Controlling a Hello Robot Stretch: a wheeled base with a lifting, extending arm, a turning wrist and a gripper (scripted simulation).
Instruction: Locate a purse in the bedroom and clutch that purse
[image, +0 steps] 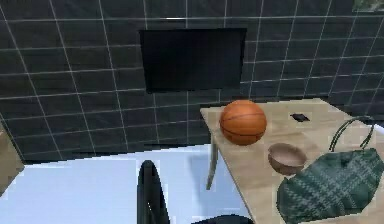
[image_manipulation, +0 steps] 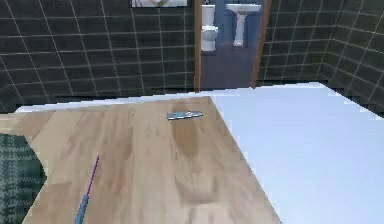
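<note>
A dark green plaid purse (image: 335, 185) with a looped handle lies on the wooden table (image: 250, 165), at the forward view's lower right. Its green plaid edge (image_manipulation: 15, 175) appears again at the arm side view's left edge, resting on the same tabletop (image_manipulation: 150, 150).
An orange basketball (image: 243, 121), a brown bowl (image: 287, 156) and a small dark flat object (image: 299, 118) share the table. A thin blue-purple pencil (image_manipulation: 88, 188) and a small blue-grey item (image_manipulation: 184, 116) lie on the wood. A dark chair back (image: 152, 195) stands before the table. A black screen (image: 192, 60) hangs on the tiled wall. A doorway (image_manipulation: 232, 40) opens onto a bathroom.
</note>
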